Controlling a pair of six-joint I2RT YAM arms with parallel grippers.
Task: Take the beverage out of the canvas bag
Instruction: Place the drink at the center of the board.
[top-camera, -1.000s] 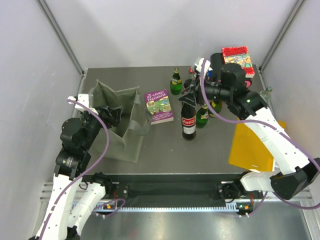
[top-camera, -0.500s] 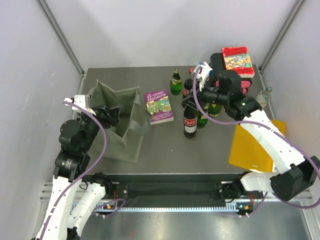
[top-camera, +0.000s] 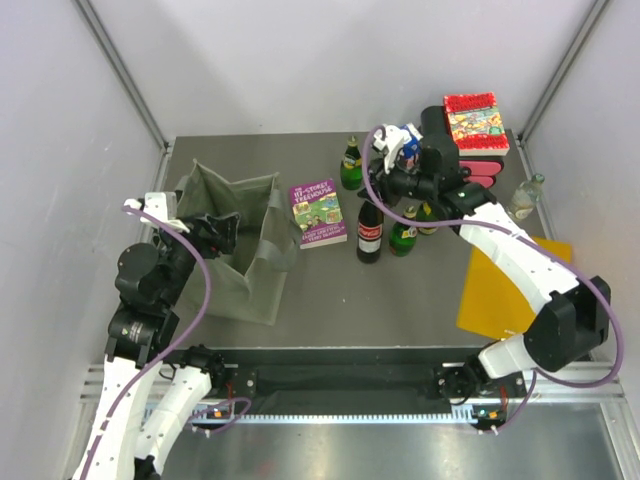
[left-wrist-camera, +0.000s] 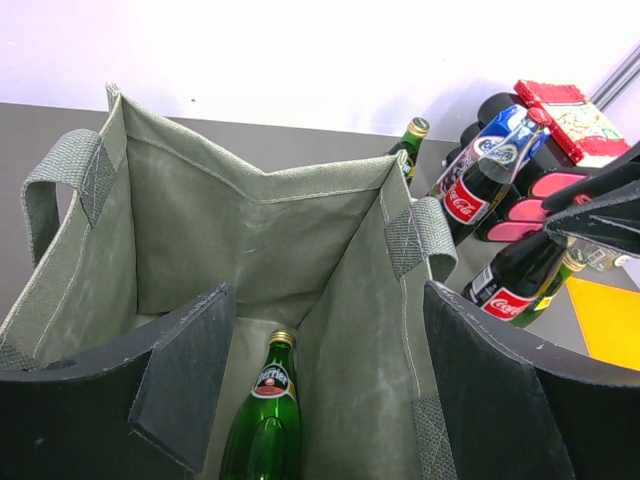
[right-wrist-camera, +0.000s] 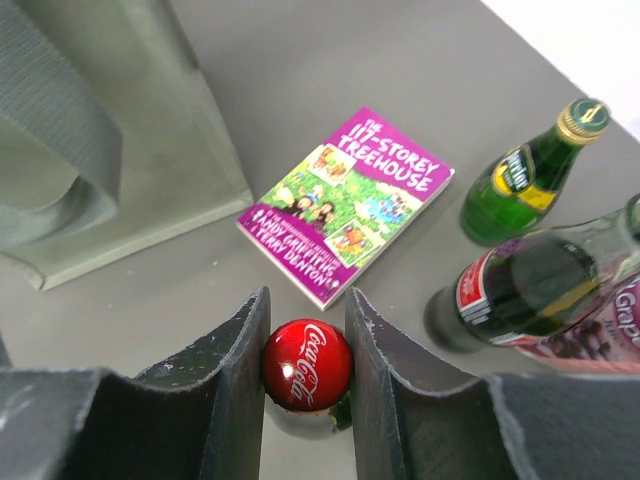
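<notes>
**Two robot arms at a dark grey table (top-camera: 400, 300)**

Top view: the left gripper (top-camera: 215, 232) sits at the open mouth of the olive canvas bag (top-camera: 250, 200), which stands at the table's left. The right gripper (top-camera: 378, 190) is clamped on the top of a Coca-Cola bottle (top-camera: 369, 238). The bottle is upright outside the bag, between a purple book (top-camera: 318, 212) and a green bottle (top-camera: 404, 235). A yellow sheet (top-camera: 505, 290) lies at the right edge. White walls close in three sides.

Left wrist view: the left gripper (left-wrist-camera: 325, 330) is spread wide above the bag's (left-wrist-camera: 250, 220) opening and grasps nothing. Whether its pads touch the cloth cannot be told. A green Perrier bottle (left-wrist-camera: 265, 420) lies inside the bag.

Right wrist view: the right gripper (right-wrist-camera: 307, 350) pinches the bottle's red Coca-Cola cap (right-wrist-camera: 307, 365) from both sides. The book (right-wrist-camera: 345, 205), titled "The 117-Storey Treehouse", lies flat beyond it.
</notes>
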